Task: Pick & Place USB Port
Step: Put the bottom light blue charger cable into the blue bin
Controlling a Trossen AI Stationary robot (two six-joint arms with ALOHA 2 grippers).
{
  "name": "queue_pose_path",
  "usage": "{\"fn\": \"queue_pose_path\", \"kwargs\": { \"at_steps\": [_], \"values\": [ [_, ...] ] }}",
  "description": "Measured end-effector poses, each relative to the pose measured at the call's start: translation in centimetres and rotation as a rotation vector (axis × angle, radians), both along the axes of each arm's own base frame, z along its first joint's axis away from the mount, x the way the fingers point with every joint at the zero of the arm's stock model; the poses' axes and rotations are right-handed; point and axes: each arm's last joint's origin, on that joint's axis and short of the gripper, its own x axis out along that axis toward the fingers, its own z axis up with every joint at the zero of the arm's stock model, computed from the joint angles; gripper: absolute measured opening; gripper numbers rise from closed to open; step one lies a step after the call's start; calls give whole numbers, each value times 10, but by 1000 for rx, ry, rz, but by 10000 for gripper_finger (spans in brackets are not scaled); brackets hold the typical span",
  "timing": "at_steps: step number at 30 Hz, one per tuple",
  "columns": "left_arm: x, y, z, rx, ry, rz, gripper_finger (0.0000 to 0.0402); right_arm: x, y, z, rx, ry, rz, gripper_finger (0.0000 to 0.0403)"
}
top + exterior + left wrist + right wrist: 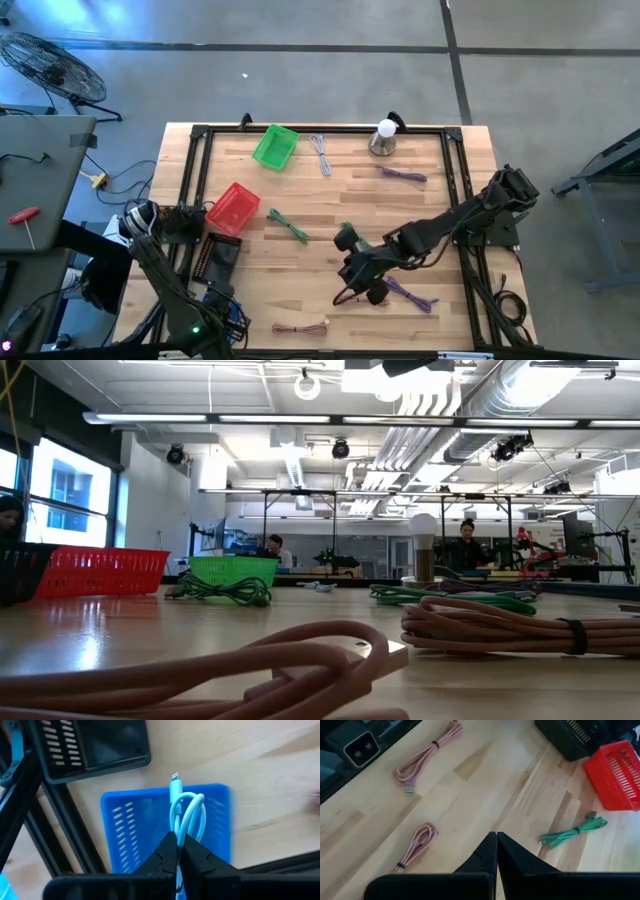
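My left gripper (178, 851) is clamped tight on a looped pale-blue cable with a white plug (184, 815), which hangs directly over the blue slotted plastic basket (125, 827) at the table's near left corner. To place it well, I should lower until the loop sits inside the walls, then release, so the plug does not catch the rim. Beyond lies the black slotted basket (95, 745). My right gripper (497, 851), fingers together and empty, waits mid-table above the bare wood.
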Motion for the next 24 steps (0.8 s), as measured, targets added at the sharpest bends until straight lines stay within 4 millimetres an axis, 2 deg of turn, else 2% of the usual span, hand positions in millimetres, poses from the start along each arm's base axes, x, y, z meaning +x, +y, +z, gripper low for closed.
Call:
{"fn": "queue_pose_path", "kwargs": {
  "at_steps": [9, 24],
  "values": [
    [-2, 6, -12, 66, -14, -18, 0, -4, 11, 1, 11, -14, 18, 1],
    [3, 6, -13, 83, -77, -43, 4, -3, 12, 3, 15, -39, 14, 1]
  ]
}}
